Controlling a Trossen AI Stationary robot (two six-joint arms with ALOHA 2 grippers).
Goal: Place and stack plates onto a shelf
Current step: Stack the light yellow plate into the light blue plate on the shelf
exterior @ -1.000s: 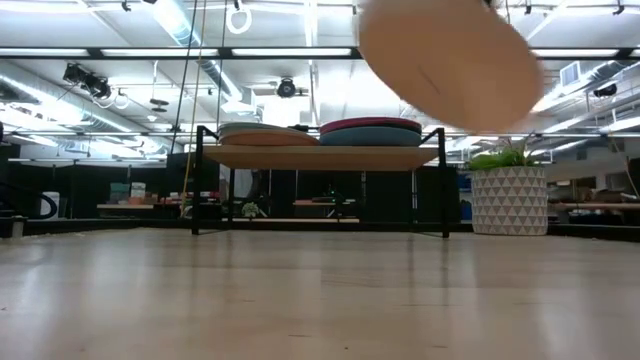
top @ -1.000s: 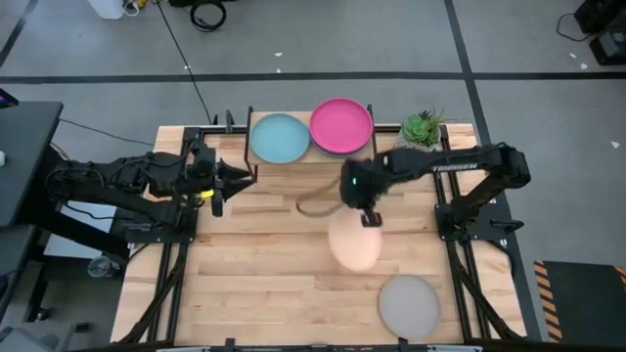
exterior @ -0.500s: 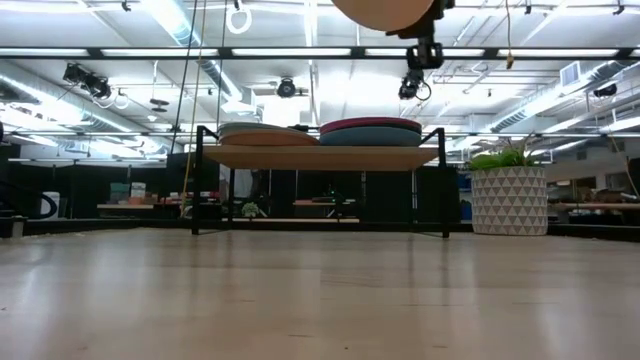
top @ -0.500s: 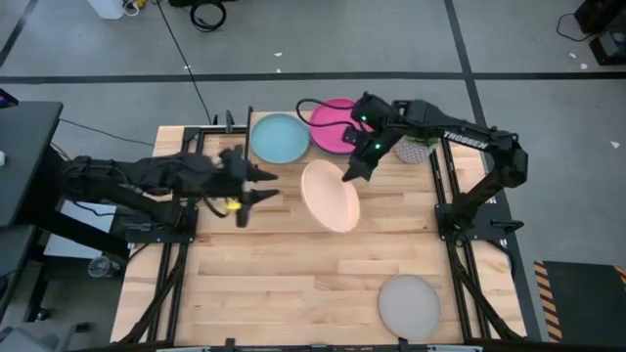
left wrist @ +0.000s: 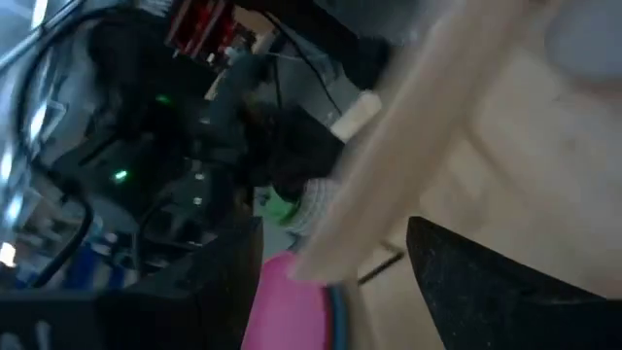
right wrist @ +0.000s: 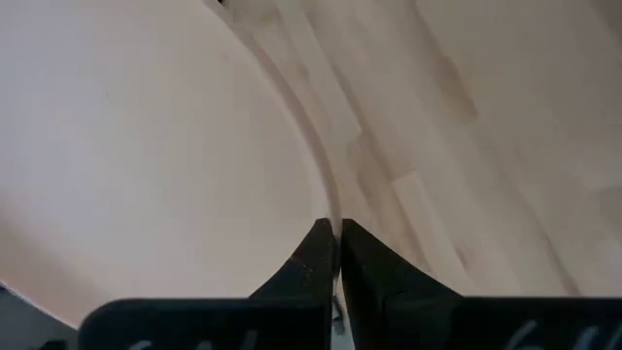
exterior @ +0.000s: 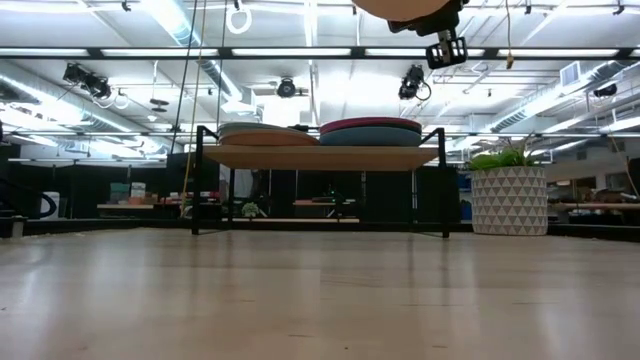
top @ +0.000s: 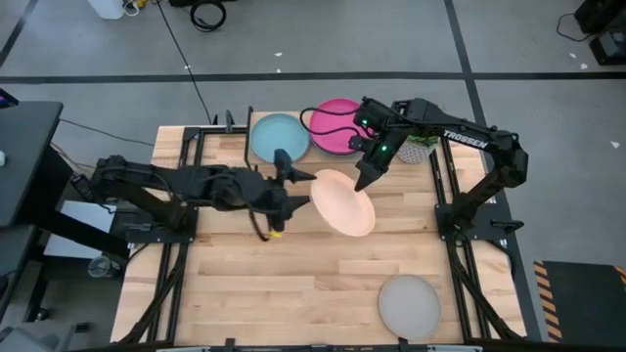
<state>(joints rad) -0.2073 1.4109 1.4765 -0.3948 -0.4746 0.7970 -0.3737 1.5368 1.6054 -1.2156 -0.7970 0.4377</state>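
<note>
My right gripper (top: 367,177) is shut on a cream plate (top: 342,202), carried above the middle of the table, near the shelf (exterior: 320,156). In the low view the plate (exterior: 400,8) sits at the picture's top, above shelf height. My left gripper (top: 301,191) is open beside the plate's left rim. In the left wrist view the plate (left wrist: 418,126) passes edge-on between its fingers, and I cannot tell whether they touch it. The shelf carries two stacks, topped by a light blue plate (top: 280,138) and a magenta plate (top: 337,125). A grey plate (top: 410,306) lies flat on the table. My right gripper pinches the cream plate's rim (right wrist: 328,199) between its two fingers, at the edge toward the far right. The fingers slant down from the table's far right side. The plate is lifted clear and tilted.
A green plant in a white patterned pot (top: 423,129) stands at the shelf's right end, close under my right arm. Black frame rails (top: 445,186) run along both sides of the table. The near half of the table (top: 293,284) holds only the grey plate.
My right gripper lifted the cream plate from low over the table's middle almost straight up, near the shelf. The plate tipped as it rose. My left arm reached toward the table's right until its open fingers stood at the plate's left rim.
</note>
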